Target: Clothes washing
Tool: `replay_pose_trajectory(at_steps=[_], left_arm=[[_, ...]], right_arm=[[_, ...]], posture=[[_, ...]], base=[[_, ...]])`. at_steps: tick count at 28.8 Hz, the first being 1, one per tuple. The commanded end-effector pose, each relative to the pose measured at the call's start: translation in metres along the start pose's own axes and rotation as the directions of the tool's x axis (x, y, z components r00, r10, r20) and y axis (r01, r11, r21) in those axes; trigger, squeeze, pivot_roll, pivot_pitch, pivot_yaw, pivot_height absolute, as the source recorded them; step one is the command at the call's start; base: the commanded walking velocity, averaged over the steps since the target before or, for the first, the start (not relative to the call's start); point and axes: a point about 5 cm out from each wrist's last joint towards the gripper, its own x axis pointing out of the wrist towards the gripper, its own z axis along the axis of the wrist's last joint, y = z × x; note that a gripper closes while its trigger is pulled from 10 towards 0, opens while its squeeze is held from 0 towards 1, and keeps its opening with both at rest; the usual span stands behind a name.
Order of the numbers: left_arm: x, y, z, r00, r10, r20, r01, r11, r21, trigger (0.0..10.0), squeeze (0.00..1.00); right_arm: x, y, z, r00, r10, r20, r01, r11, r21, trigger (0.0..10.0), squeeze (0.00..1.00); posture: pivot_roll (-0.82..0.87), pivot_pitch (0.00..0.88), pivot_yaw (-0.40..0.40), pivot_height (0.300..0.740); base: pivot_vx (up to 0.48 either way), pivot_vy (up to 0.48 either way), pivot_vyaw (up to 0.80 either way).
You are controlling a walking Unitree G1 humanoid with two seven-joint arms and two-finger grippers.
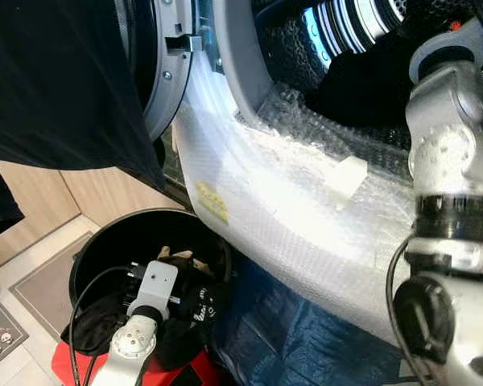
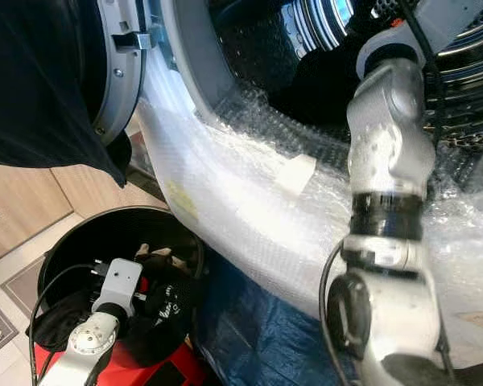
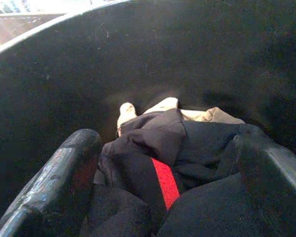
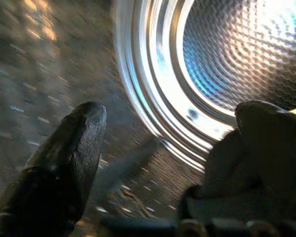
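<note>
My left gripper point(image 3: 165, 143) is down inside a black bucket point(image 1: 88, 245), open, its fingers point(image 3: 64, 168) either side of a dark garment with a red stripe point(image 3: 165, 182). A bit of beige cloth point(image 3: 207, 114) lies behind it. The left wrist point(image 1: 154, 285) sits just above the heap of dark clothes point(image 1: 197, 305). My right arm point(image 1: 451, 161) reaches into the washing machine's drum point(image 1: 354, 24). The right gripper point(image 4: 175, 113) is open in front of the shiny perforated drum wall point(image 4: 237, 54). Something dark point(image 1: 358, 88) lies in the drum mouth.
Bubble wrap point(image 1: 290, 201) covers the machine's front rim. A large dark cloth point(image 1: 56, 80) hangs at the upper left beside the open door point(image 1: 165, 72). Blue sheeting point(image 1: 298, 338) lies under the machine's front, a red item point(image 1: 64, 366) by the bucket, a mat point(image 1: 40, 285) on the floor.
</note>
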Motion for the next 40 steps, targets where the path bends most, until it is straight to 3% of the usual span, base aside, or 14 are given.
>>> replay_pose_trajectory(at_steps=[1,7,10,13,18,19,24,30,32,34,36,37,38,40], left_arm=[[-0.001,-0.002,-0.006,1.000,-0.007,-0.024,0.007,1.000,0.012,10.0,0.00],[-0.003,-0.001,-0.008,1.000,-0.002,-0.028,0.002,1.000,0.012,10.0,0.00],[-0.003,-0.002,-0.009,1.000,-0.002,-0.029,0.002,1.000,0.013,10.0,0.00],[-0.002,-0.003,-0.008,1.000,0.003,-0.027,-0.003,1.000,0.005,10.0,0.00],[-0.001,-0.006,-0.007,1.000,0.004,-0.022,-0.004,1.000,0.004,10.0,0.00],[-0.001,-0.006,-0.007,1.000,0.004,-0.022,-0.004,1.000,0.004,10.0,0.00],[-0.001,-0.004,-0.008,1.000,0.020,-0.025,-0.020,1.000,-0.001,10.0,0.00],[-0.002,-0.002,-0.006,0.999,0.042,-0.009,-0.042,0.999,-0.012,10.0,0.00],[-0.002,0.001,-0.005,0.998,0.061,0.000,-0.061,0.998,-0.016,10.0,0.00],[-0.002,0.003,-0.005,0.998,0.067,0.001,-0.067,0.998,-0.015,10.0,0.00],[-0.003,0.006,-0.005,0.997,0.082,0.005,-0.081,0.996,-0.024,10.0,0.00],[-0.003,0.006,-0.005,0.997,0.082,0.005,-0.081,0.996,-0.024,10.0,0.00],[-0.003,0.008,-0.004,0.996,0.087,0.012,-0.087,0.996,-0.025,10.0,0.00],[-0.003,0.008,-0.003,0.996,0.088,0.022,-0.087,0.996,-0.026,10.0,0.00]], right_arm=[[-0.011,0.001,0.012,0.997,0.038,0.062,-0.043,0.995,0.089,10.0,0.00],[-0.023,0.017,0.033,0.980,0.147,0.136,-0.169,0.971,0.170,10.0,0.00],[-0.032,0.031,0.044,0.943,0.255,0.213,-0.294,0.940,0.176,10.0,0.00],[-0.046,0.046,0.049,0.886,0.383,0.263,-0.445,0.860,0.247,10.0,0.00],[-0.072,0.063,0.047,0.768,0.562,0.306,-0.640,0.665,0.385,10.0,0.00],[-0.072,0.063,0.047,0.768,0.562,0.306,-0.640,0.665,0.385,10.0,0.00],[-0.096,0.070,0.044,0.639,0.686,0.348,-0.742,0.431,0.513,10.0,0.00],[-0.126,0.068,0.029,0.507,0.815,0.279,-0.793,0.315,0.522,10.0,0.00],[-0.145,0.064,0.021,0.428,0.860,0.278,-0.793,0.209,0.572,10.0,0.00],[-0.151,0.061,0.017,0.412,0.876,0.250,-0.783,0.200,0.589,10.0,0.00],[-0.165,0.058,0.006,0.342,0.924,0.173,-0.787,0.181,0.590,10.0,0.00],[-0.165,0.058,0.006,0.342,0.924,0.173,-0.787,0.181,0.590,10.0,0.00],[-0.181,0.054,-0.010,0.280,0.958,0.065,-0.765,0.181,0.618,10.0,0.00],[-0.191,0.049,-0.024,0.250,0.968,-0.025,-0.743,0.208,0.636,10.0,0.00]], posture=[[0.06,0.055,-0.022,0.740],[0.06,0.056,-0.025,0.740],[0.06,0.058,-0.031,0.740],[0.06,0.057,-0.038,0.740],[0.06,0.059,-0.055,0.740],[0.06,0.059,-0.055,0.740],[0.06,0.065,-0.065,0.740],[0.07,0.062,-0.074,0.740],[0.07,0.060,-0.075,0.740],[0.08,0.062,-0.075,0.740],[0.08,0.062,-0.075,0.740],[0.08,0.062,-0.075,0.740],[0.08,0.061,-0.074,0.740],[0.08,0.060,-0.073,0.740]], base=[[0.000,0.000,0.00],[0.000,0.000,0.00],[0.000,0.000,0.00],[0.000,0.000,0.00],[0.000,0.000,0.00],[0.000,0.000,0.00],[0.000,0.000,0.00],[0.000,0.000,0.00],[0.000,0.000,0.00],[0.000,0.000,0.00],[0.000,0.000,0.00],[0.000,0.000,0.00],[0.000,0.000,0.00],[0.000,0.000,0.00]])
